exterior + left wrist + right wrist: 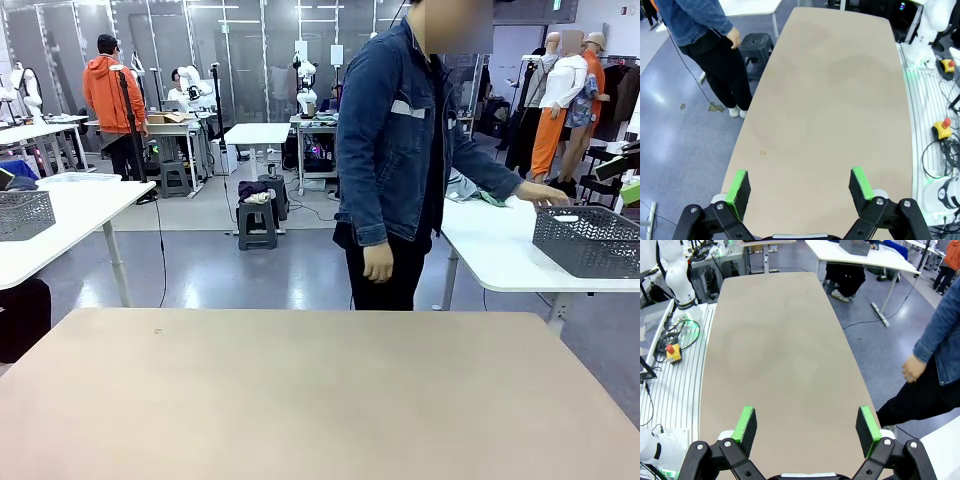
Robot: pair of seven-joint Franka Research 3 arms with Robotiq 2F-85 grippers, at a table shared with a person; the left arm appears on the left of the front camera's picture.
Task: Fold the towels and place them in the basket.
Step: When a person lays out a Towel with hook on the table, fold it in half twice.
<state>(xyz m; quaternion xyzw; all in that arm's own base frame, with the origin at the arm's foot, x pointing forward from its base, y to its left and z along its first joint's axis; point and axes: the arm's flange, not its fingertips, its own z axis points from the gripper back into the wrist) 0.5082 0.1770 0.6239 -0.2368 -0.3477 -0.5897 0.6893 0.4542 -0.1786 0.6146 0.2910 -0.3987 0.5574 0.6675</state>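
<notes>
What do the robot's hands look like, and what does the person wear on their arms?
The left gripper and right gripper each have two black jointed fingers tipped with bright green pads, with silver bolts at the joints. The person wears a long-sleeved blue denim jacket.

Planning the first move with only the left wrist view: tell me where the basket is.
Observer: The basket sits on a white side table to the robot's right, not on the beige table.
Operator: Say what the person is doing.
Observer: One hand reaches out to the basket's rim.
Operator: Report the right gripper.
Observer: Open over the beige table, holding nothing.
</notes>
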